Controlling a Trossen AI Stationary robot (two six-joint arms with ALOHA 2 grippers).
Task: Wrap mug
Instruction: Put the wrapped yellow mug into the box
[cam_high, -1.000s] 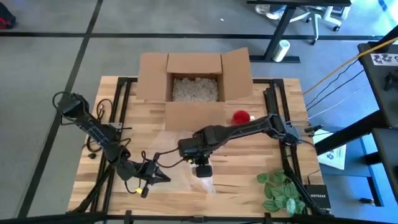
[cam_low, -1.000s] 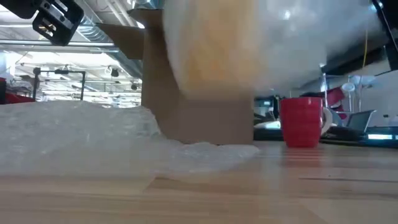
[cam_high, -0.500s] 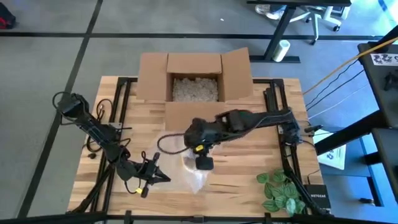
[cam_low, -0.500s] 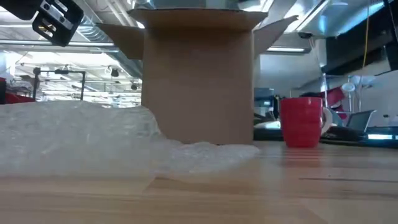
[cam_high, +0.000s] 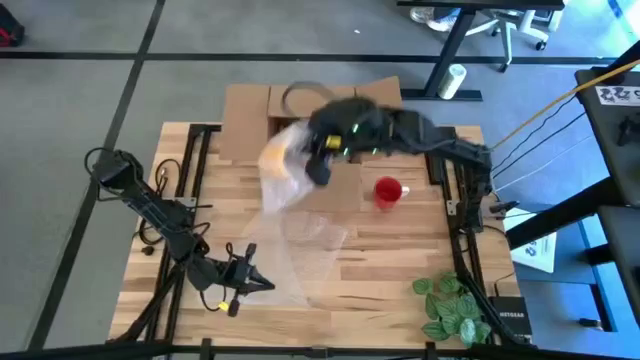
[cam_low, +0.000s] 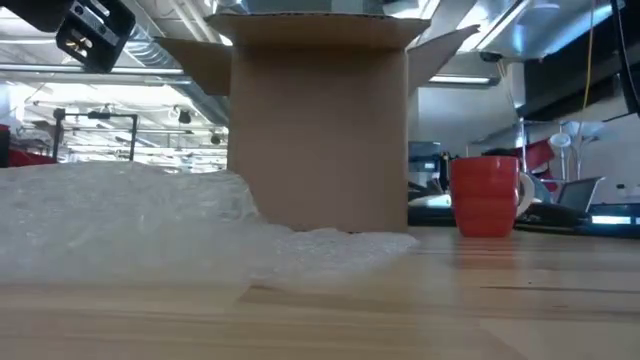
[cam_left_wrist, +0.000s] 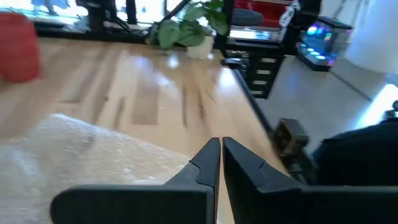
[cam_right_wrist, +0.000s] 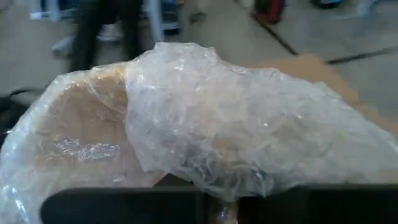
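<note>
Fingers of the right gripper (cam_high: 318, 168) hold a tan object wrapped in clear bubble wrap, lifted over the front flap of the open brown cardboard box (cam_high: 314, 128) at 12 o'clock of the wooden slatted desk (cam_high: 400, 265). Right wrist view: wrap (cam_right_wrist: 205, 134) fills the frame, crumpled, wrapped around the object, with a tan patch showing through it. A separate sheet of bubble wrap lies flat on the wood near desk centre.

Fingers of the left gripper (cam_high: 262, 285) are pressed together with only a hairline slit, holding nothing. It sits low at 7 o'clock of the desk, just beside the near edge of the wrap. In the left wrist view the fingertips (cam_left_wrist: 219, 155) hover above the wrap (cam_left_wrist: 93, 162).

Red ceramic mug (cam_high: 388, 189) stands upright on bare desk at about 2 o'clock from centre, just right of the box's front flap, unwrapped, apart from both grippers and the wrap. Low view: mug (cam_low: 486, 195) is right of the box (cam_low: 318, 125), with the wrap (cam_low: 170, 225) heaped at left.

Box holds white packing peanuts, mostly hidden by the arm. Green leafy plant sprig (cam_high: 452, 303) lies at 4 o'clock near the desk corner.
</note>
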